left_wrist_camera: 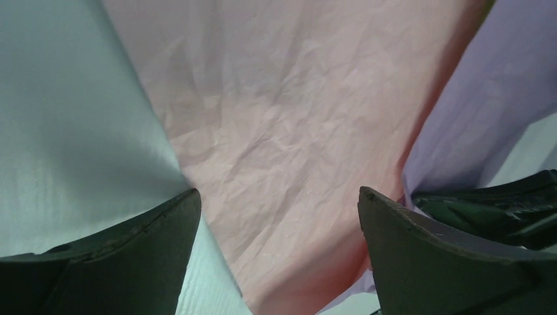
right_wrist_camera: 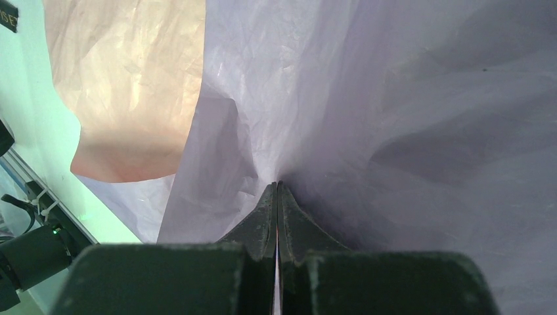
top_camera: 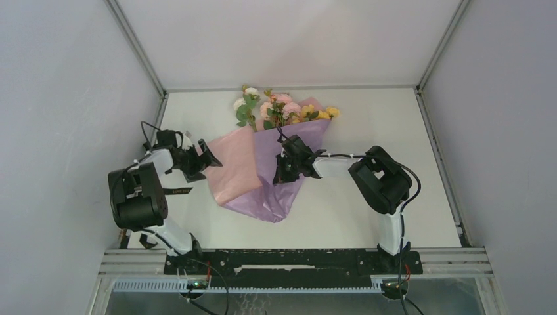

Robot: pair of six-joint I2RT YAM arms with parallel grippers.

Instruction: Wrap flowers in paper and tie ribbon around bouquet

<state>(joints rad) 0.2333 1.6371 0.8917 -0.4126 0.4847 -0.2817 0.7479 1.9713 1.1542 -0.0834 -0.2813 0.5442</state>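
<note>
Left end effector [left_wrist_camera: 276,197] stands open over the paper's [left_wrist_camera: 282,118] pink fold. Right end effector [right_wrist_camera: 276,186] is closed, tips against its purple side.

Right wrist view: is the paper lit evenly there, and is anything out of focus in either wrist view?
Right wrist view: not evenly; the paper is bright near the top and falls into shadow in the folds by the shut right gripper, whose near body looks soft. Left wrist view: the pink side is unevenly lit, crinkles slightly blurred; the open left gripper is dark, showing little detail.
</note>
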